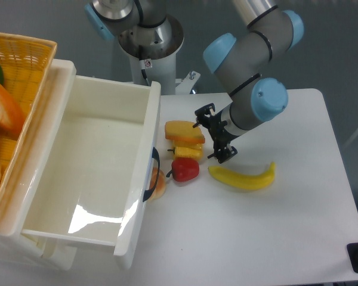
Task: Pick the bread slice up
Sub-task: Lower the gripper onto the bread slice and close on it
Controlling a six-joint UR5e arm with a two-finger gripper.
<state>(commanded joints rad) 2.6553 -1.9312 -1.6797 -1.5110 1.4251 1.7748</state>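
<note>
one white bin (pixel 101 173), bare; bread slice (pixel 183 130) outside it.
</note>
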